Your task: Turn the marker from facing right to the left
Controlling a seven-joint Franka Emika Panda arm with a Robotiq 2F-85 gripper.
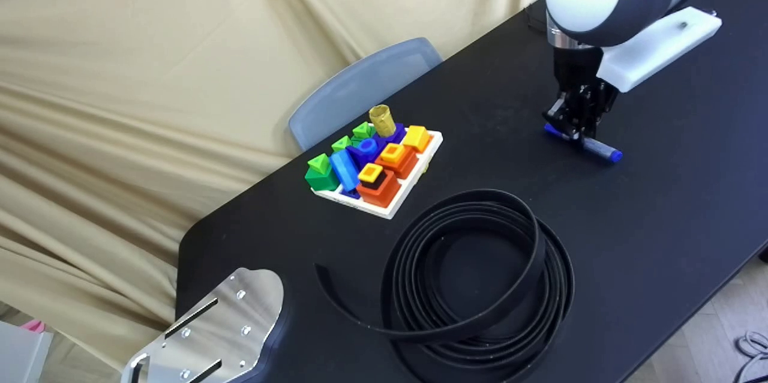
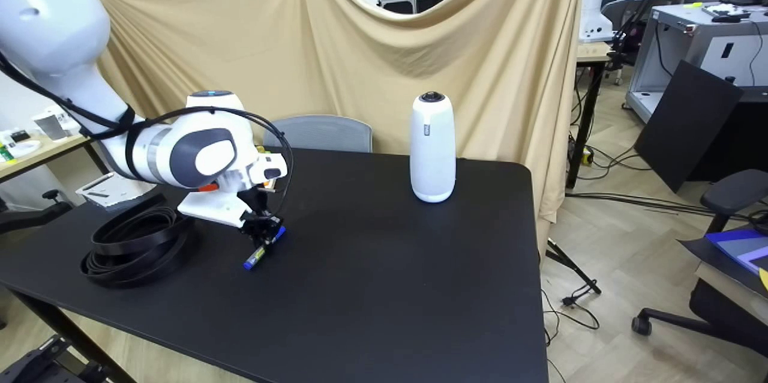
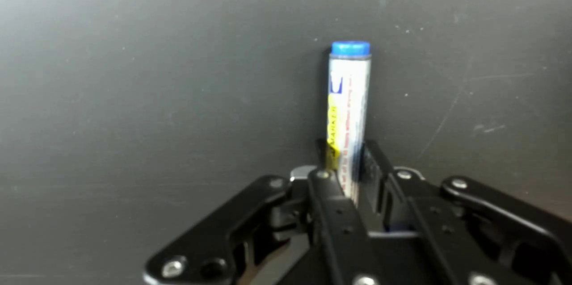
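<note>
The marker shows in both exterior views, a slim stick with blue ends (image 1: 603, 149) (image 2: 256, 257). It lies flat at the table surface. In the wrist view the marker (image 3: 349, 102) has a white barrel with a yellow label, and its blue end points up the picture. My gripper (image 1: 577, 134) points down over the marker's middle. It also shows in an exterior view (image 2: 264, 238). In the wrist view the gripper's fingers (image 3: 344, 153) are closed against both sides of the barrel. The marker's other end is hidden behind the fingers there.
A black cable coil (image 1: 558, 275) lies on the black table (image 1: 678, 191). A white tray (image 1: 414, 185) holds several colourful blocks. A metal plate (image 1: 240, 317) is at the table's end. A tall white device (image 2: 432, 149) stands on the table. A grey chair (image 1: 366, 86) is behind.
</note>
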